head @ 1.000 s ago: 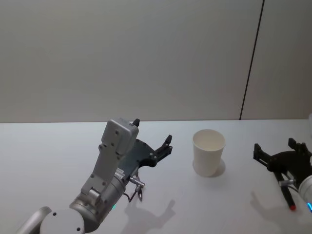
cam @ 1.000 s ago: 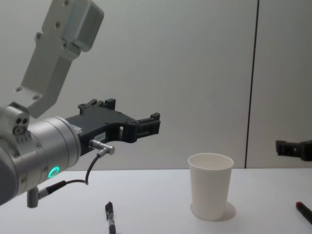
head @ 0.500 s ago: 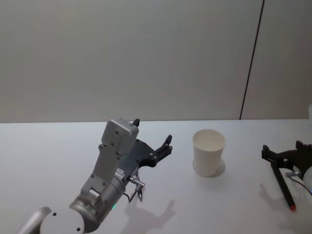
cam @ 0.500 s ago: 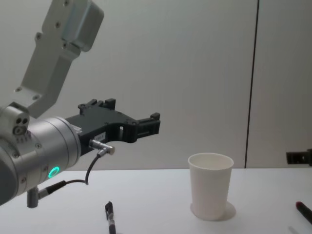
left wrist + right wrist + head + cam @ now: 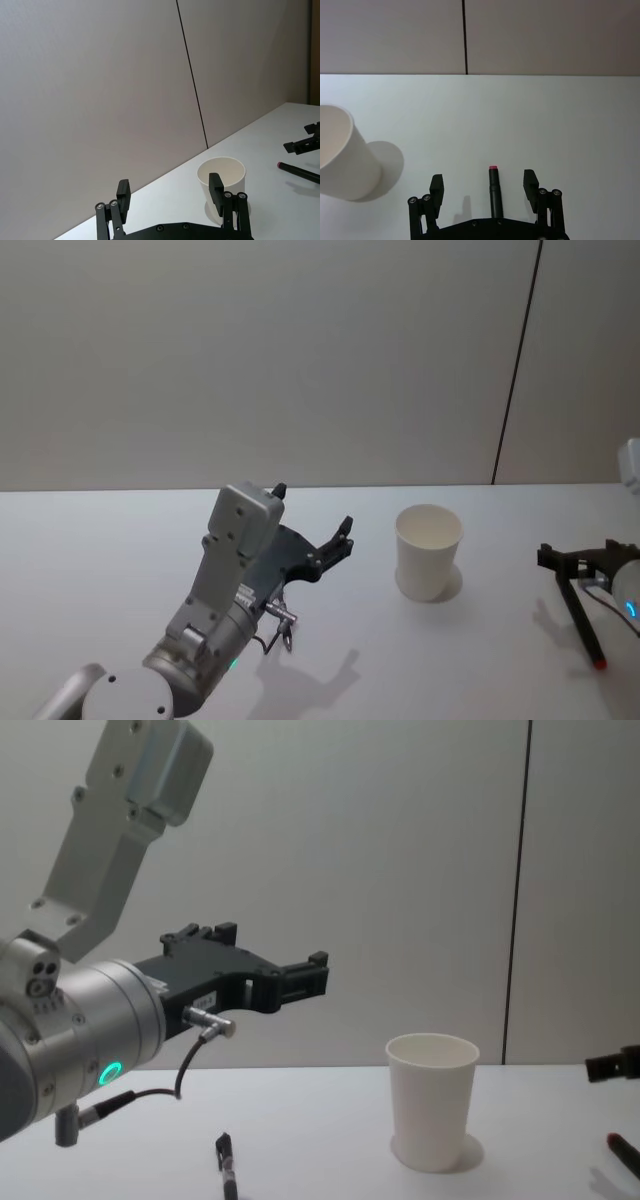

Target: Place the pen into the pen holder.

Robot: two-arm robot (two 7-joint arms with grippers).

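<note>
The pen point(image 5: 493, 192) is black with a red tip and lies flat on the white table, right of the pen holder. My right gripper point(image 5: 483, 186) hovers just above it, open, with one finger on each side of the pen and not touching it. In the head view the right gripper point(image 5: 580, 558) is over the pen point(image 5: 580, 625) near the right edge. The pen holder point(image 5: 429, 552), a white paper cup, stands upright and empty at mid-table. Raised off the table left of the pen holder, my left gripper point(image 5: 318, 543) is open and holds nothing.
A second black pen point(image 5: 227, 1166) lies on the table below the left arm. A grey wall with a dark vertical seam point(image 5: 515, 370) closes off the back of the table. Bare table point(image 5: 500, 640) lies between the cup and the right gripper.
The right gripper has shifted right and come down over the red-tipped pen. The left arm, the cup and both pens have not moved.
</note>
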